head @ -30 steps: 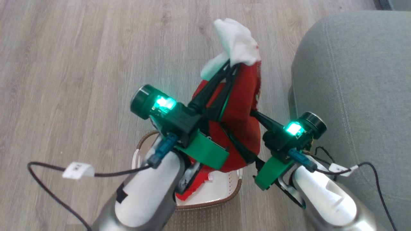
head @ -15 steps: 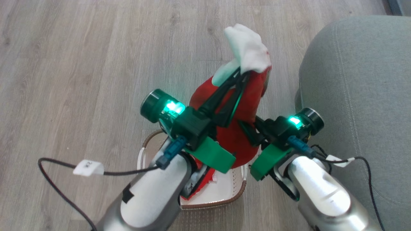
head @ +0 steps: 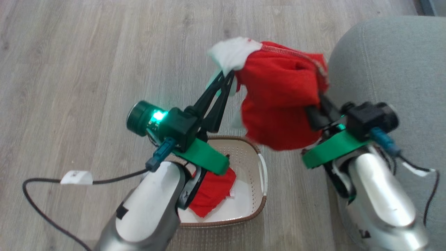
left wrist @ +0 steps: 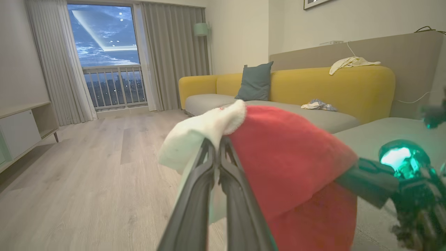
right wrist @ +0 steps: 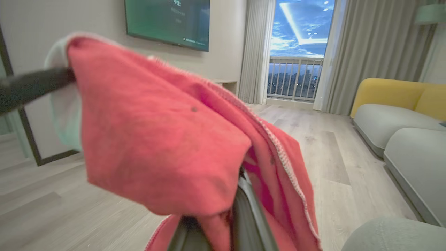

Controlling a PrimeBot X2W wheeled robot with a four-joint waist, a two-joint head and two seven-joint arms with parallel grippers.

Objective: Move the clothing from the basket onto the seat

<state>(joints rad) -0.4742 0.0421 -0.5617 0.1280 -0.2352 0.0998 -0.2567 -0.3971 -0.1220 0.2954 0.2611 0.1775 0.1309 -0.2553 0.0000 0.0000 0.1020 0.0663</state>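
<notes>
The red-and-white garment point(head: 278, 101) hangs in the air between both arms, above the wooden floor point(head: 87, 69) and just left of the seat point(head: 390, 62), clear of the basket point(head: 259, 205). The left claw point(head: 227, 76) is pinched together on its white part, the two fingers pressed flat with fabric bunched at their tips. The right claw point(head: 320, 104) is clamped on the red edge nearer the seat, its tips buried in the cloth. Holding it at two separated spots seems meant to pass the garment from the left claw to the right, so that the right can carry it alone. The basket sits on the floor below, near the robot. The plain red garment point(head: 212, 191) lies on the basket's floor, partly under the left forearm, so by my judgement half the job is left.
</notes>
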